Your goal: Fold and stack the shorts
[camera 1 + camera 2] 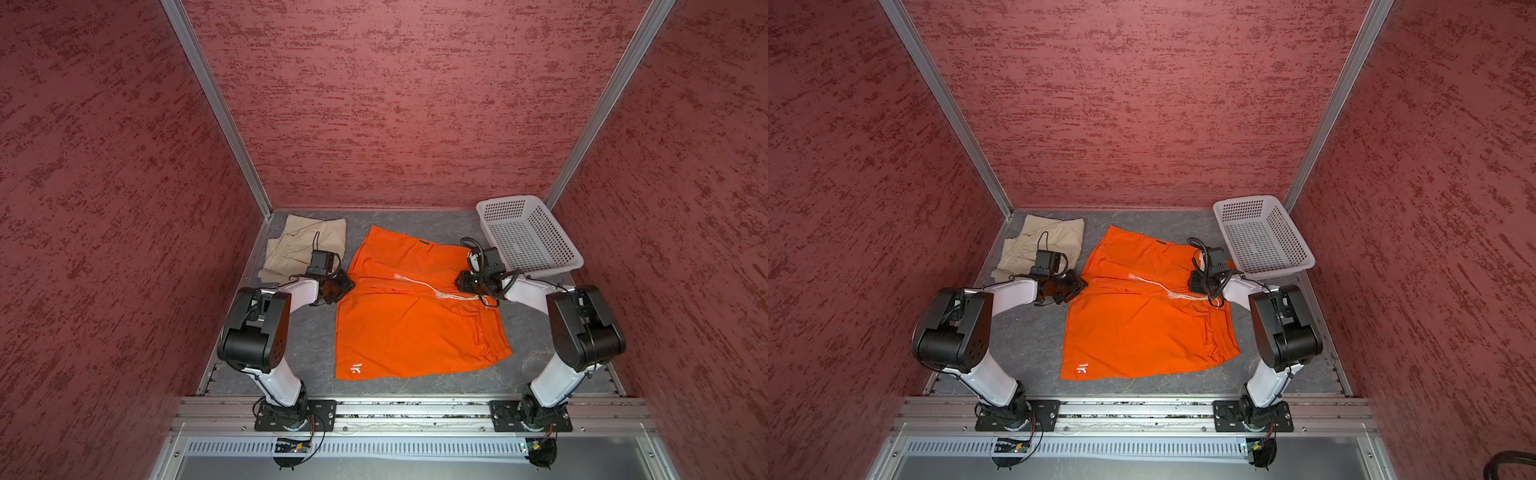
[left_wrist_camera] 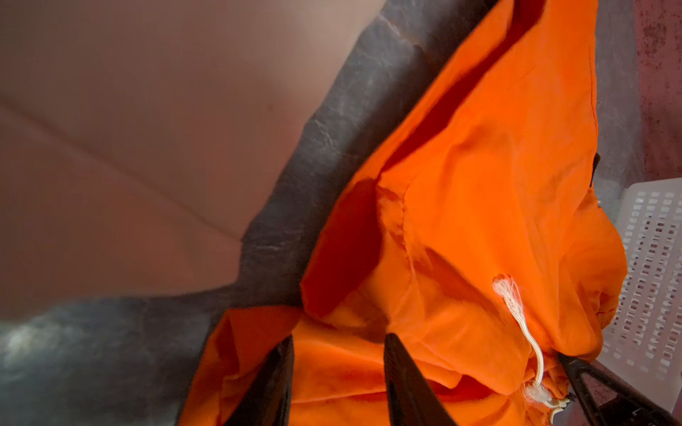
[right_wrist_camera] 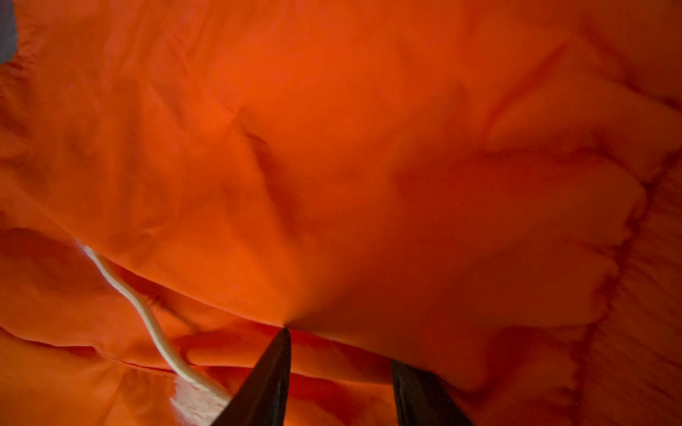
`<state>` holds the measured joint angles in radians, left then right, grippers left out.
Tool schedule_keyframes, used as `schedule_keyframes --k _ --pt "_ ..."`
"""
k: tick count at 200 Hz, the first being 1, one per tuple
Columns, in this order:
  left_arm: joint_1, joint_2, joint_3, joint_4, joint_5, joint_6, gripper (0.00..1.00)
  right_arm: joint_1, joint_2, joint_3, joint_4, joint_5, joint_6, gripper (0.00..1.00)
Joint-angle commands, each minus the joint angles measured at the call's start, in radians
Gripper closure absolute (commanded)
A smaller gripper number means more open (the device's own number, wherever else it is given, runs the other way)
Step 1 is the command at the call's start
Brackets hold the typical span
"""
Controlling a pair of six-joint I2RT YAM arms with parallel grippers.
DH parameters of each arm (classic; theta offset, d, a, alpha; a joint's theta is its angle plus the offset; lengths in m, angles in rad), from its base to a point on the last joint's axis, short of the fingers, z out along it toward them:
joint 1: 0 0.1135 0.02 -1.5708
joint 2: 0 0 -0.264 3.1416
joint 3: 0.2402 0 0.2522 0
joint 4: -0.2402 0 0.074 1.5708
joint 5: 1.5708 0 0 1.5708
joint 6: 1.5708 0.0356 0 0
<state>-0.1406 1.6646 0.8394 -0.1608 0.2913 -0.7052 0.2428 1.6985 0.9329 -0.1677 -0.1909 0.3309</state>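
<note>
Orange shorts point(image 1: 407, 328): spread in the middle of the grey table point(image 1: 307, 345) in both top views, mostly flat. A crease runs across them at the level of the two grippers, and gathered folds bunch along the lower right edge.
Small marks: a dark label point(image 1: 424, 242) sits on the upper edge and a white logo point(image 1: 356, 368) in the lower left corner.
Drawstring point(image 1: 424, 286): white, lying loose on the orange cloth from mid-frame towards the right gripper, with a frayed end.
Beige shorts point(image 1: 303, 241): folded in the table's upper left corner, apart from the orange pair, with the left arm's wrist crossing their lower right part.
Left gripper point(image 2: 338, 336): at the orange pair's left edge, centre-left in a top view. In the left wrist view its black fingers point(image 2: 273, 380) stand partly apart over the cloth, with nothing visibly pinched between them.
Right gripper point(image 3: 339, 346): at the right edge of the orange shorts, beside the drawstring's end. In the right wrist view its jaws are parted, one fingertip touches a fold, and I see no cloth clamped.
Basket point(image 1: 540, 272): white, perforated, in the table's upper right corner, just past the right gripper.
</note>
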Motion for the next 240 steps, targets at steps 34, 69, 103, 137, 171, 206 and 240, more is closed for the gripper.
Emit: schedule_keyframes --k 34,69,103,137,171,206,240 --pt "0.029 -0.067 0.154 -0.083 -0.055 0.083 0.52 0.126 -0.146 0.045 -0.039 -0.03 -0.003 0.53" --pt "0.054 0.063 0.262 -0.088 -0.047 0.107 0.52 0.188 -0.113 0.002 0.028 -0.076 0.035 0.53" --pt "0.071 0.184 0.327 -0.086 -0.067 0.109 0.53 0.202 -0.015 0.027 0.045 -0.072 0.027 0.53" --pt "0.106 0.256 0.337 -0.076 -0.07 0.107 0.55 0.201 0.075 0.07 0.061 -0.07 0.02 0.52" --pt "0.145 0.281 0.338 -0.069 -0.072 0.116 0.55 0.202 0.155 0.119 0.056 -0.054 0.001 0.52" --pt "0.177 0.262 0.342 -0.068 -0.064 0.129 0.55 0.202 0.233 0.203 0.042 -0.064 -0.018 0.52" --pt "0.161 0.167 0.326 -0.07 -0.021 0.123 0.55 0.199 0.193 0.282 -0.009 -0.059 -0.049 0.52"
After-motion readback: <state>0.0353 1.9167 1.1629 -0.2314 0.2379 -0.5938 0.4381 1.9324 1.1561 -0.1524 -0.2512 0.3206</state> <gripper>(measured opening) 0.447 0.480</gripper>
